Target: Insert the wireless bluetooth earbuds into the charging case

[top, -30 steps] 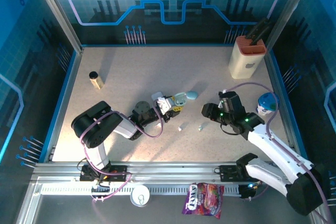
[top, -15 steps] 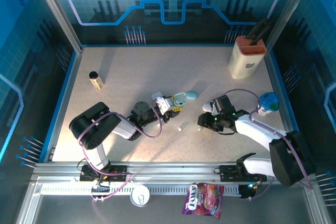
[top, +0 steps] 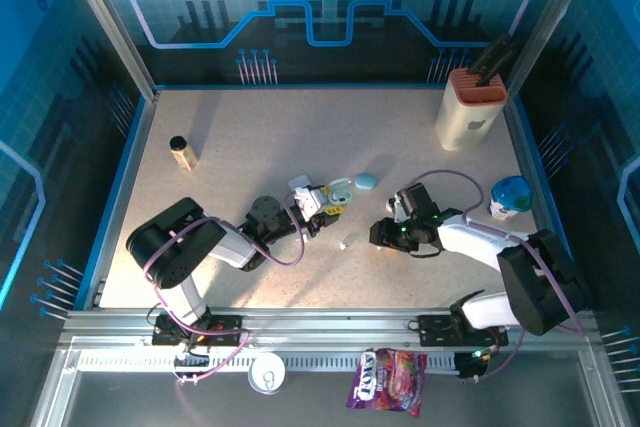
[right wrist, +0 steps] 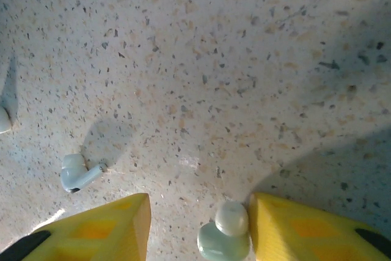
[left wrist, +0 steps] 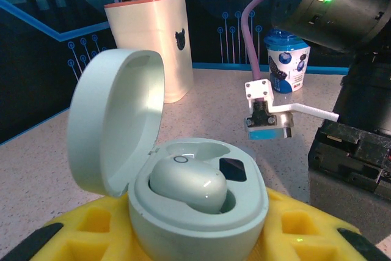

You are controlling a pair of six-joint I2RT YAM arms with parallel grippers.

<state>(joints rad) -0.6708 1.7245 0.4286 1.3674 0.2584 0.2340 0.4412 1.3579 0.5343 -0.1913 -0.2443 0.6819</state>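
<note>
Speckled tabletop [right wrist: 214,59] open, earbud [right wrist: 225,231] between right fingers [right wrist: 317,233]

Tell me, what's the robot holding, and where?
The left gripper clamps the open charging case by its base. The right gripper holds nothing; an earbud lies between its fingers.

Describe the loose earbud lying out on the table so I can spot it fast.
On the speckled table, look at the bare patch between the left gripper and the right gripper. The loose earbud lies there, tiny, white, stemmed. Unlike the second earbud between the right gripper's fingers, it lies untouched.
</note>
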